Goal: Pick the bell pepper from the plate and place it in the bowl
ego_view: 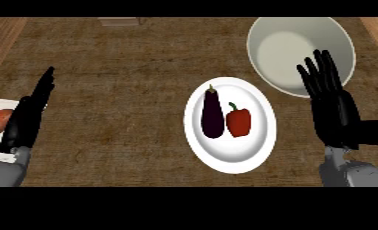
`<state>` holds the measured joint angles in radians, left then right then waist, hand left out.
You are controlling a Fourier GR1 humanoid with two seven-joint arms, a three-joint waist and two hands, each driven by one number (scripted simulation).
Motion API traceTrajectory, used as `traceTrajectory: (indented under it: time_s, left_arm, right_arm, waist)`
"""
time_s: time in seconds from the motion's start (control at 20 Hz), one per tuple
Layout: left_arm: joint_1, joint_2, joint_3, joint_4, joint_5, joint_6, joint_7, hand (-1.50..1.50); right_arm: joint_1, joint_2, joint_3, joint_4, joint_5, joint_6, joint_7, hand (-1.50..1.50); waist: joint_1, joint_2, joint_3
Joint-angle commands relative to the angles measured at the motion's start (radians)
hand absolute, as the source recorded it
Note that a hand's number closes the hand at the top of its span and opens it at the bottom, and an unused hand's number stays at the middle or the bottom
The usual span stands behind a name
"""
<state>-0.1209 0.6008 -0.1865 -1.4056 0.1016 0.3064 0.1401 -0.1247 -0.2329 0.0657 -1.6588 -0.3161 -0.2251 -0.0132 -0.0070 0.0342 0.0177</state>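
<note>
The brown counter point(111, 124) is filling most of the view. On it, at the far right, the big pale bowl point(275, 81) is sitting, and the white plate point(230, 161) is lying just beside it, nearer to the robot. The two rims are looking very close, and I cannot tell if they are touching.

The right hand point(328, 99) is hovering over the near rim of the bowl with its fingers straight and spread, so it is released and is holding nothing. The left hand point(28, 116) is resting at the left edge, also with straight fingers and nothing in it. Beside it a white and reddish thing point(6, 116) is showing only partly, and I cannot tell what it is.

On the plate the dark eggplant point(212, 114) is lying next to the red bell pepper point(238, 120). They are touching or nearly touching. The pepper is still on the plate, on the side toward the right hand, so the picking is not yet begun.

I think the main danger is coming from this closeness. If the fingers are closing around the pepper, they may also be catching the eggplant or pushing it off the plate. The pepper is small and smooth, so it may be rolling away under a shallow grasp. Also, the hand may be knocking the bowl's rim when it is going down to the plate.
</note>
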Motion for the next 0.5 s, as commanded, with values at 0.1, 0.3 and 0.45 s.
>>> traceTrajectory:
  time_s: [0.1,0.3,0.45]
  left_arm:
    - [-0.068,-0.132,-0.045,-0.066,0.025,0.005,-0.018,0.00]
    - [-0.074,-0.187,-0.062,-0.095,0.077,-0.024,-0.050,0.00]
    - [-0.090,-0.243,-0.045,-0.114,0.132,-0.026,-0.050,0.00]
  right_arm:
    - [0.018,-0.031,0.211,0.062,0.187,0.020,0.087,1.50]
    - [-0.036,-0.300,0.291,0.112,0.527,0.022,0.105,1.50]
    - [0.066,0.065,0.306,0.063,0.590,-0.391,0.049,-1.50]
  waist:
    - [0.013,-0.032,-0.020]
    - [0.014,-0.049,-0.068]
    - [-0.021,-0.043,-0.020]
